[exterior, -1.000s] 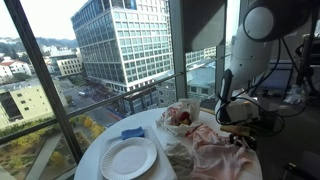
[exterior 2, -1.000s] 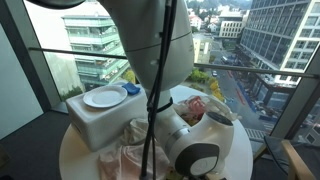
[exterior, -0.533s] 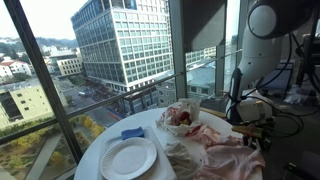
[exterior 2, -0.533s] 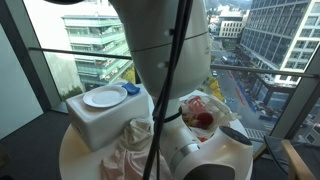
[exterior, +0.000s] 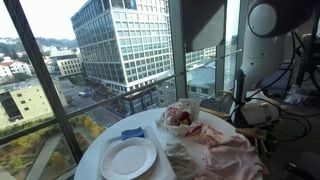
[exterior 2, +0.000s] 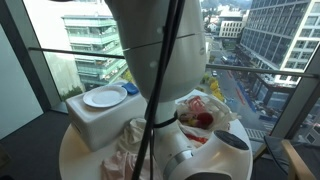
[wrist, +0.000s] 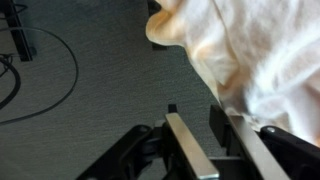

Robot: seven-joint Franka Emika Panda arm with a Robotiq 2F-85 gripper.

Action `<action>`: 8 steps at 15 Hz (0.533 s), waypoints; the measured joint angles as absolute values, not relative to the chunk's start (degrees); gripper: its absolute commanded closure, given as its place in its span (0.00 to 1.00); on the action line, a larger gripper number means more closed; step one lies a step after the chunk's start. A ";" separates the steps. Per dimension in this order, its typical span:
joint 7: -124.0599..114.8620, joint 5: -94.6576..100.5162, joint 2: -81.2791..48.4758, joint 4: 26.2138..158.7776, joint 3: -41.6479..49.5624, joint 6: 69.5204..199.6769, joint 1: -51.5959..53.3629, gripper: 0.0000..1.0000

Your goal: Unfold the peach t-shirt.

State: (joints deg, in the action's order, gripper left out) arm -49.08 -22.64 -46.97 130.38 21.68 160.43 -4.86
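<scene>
The peach t-shirt lies crumpled and partly spread on the round white table, stretched toward the table's right edge. It also shows in an exterior view and in the wrist view, where it hangs over grey carpet. My gripper is at the table's right edge, at the shirt's far end. In the wrist view the fingers are partly open, with peach cloth running in at the right finger. The gripper's fingers are out of frame in an exterior view.
A white plate sits on a white box, with a blue item beside it. A white plastic bag of red fruit lies behind the shirt. Window glass stands behind the table. Cables lie on the floor.
My gripper has moved right, away from the table's middle, and the peach shirt has stretched out after it toward the table's edge.
</scene>
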 measured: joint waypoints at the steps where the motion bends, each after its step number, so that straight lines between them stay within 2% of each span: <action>1: -49.94 -22.43 -46.87 130.92 22.56 161.82 -3.06 0.23; 4: -52.94 -20.22 -45.39 133.76 26.78 164.31 4.30 0.00; 8: -55.62 -14.79 -39.14 139.32 34.31 164.62 16.40 0.00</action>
State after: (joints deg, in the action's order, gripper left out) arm -55.62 -14.79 -39.14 139.32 34.31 164.62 16.40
